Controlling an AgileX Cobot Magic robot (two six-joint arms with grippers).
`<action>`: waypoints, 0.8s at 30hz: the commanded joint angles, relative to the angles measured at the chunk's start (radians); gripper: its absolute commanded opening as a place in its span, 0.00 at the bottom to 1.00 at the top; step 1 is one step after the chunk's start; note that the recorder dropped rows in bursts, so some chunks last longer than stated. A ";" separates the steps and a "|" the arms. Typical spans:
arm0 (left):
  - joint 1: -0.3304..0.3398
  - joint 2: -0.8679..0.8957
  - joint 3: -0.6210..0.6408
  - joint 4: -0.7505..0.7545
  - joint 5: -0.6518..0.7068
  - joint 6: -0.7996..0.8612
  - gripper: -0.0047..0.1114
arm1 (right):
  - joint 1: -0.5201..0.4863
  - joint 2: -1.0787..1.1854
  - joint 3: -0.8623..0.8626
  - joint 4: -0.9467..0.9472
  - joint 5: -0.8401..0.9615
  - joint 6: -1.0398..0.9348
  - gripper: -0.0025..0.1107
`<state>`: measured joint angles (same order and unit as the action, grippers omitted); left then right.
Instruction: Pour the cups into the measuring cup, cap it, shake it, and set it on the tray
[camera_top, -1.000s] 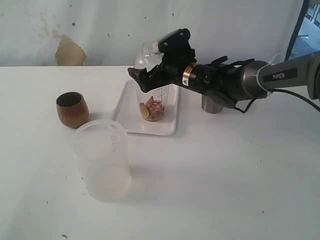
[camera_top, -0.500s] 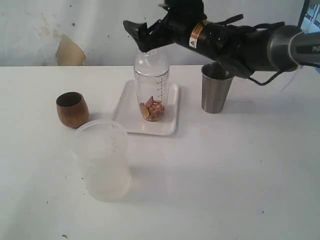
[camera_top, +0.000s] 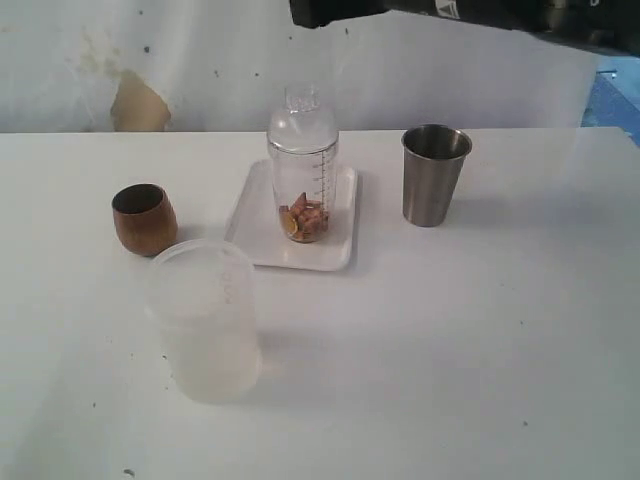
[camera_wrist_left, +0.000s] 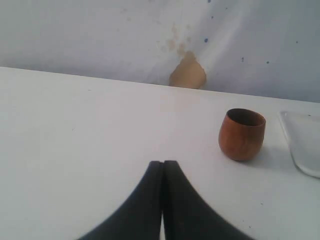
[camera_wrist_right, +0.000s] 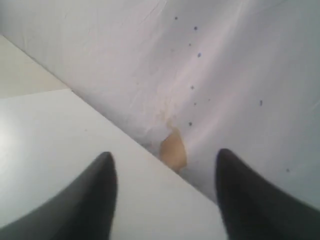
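Fingers (camera_wrist_right: 97, 197) apart, right arm (camera_top: 480, 10) high overhead

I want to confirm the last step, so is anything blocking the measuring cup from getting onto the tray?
Nothing visible does. The measuring cup already stands upright on the tray, its cap on. The steel tumbler and the wooden cup stand off the tray, one to each side.

The right arm (camera_top: 330, 12), stretched across the measuring cup (camera_top: 302, 165) a second ago, has lifted to the frame's upper right edge, uncovering the steel tumbler (camera_top: 435, 175).
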<state>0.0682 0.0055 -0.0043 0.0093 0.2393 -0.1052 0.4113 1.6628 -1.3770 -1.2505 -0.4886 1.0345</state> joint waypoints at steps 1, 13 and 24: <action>0.000 -0.006 0.004 -0.001 -0.007 -0.002 0.04 | -0.023 -0.101 0.098 -0.134 -0.012 0.222 0.15; 0.000 -0.006 0.004 -0.001 -0.007 -0.002 0.04 | -0.495 -1.663 1.377 1.149 0.816 -1.076 0.02; 0.000 -0.006 0.004 -0.001 -0.007 -0.002 0.04 | -0.495 -1.663 1.377 1.171 0.829 -1.073 0.02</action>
<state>0.0682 0.0055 -0.0043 0.0093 0.2393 -0.1052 -0.0757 0.0050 -0.0021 -0.0825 0.3412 -0.0298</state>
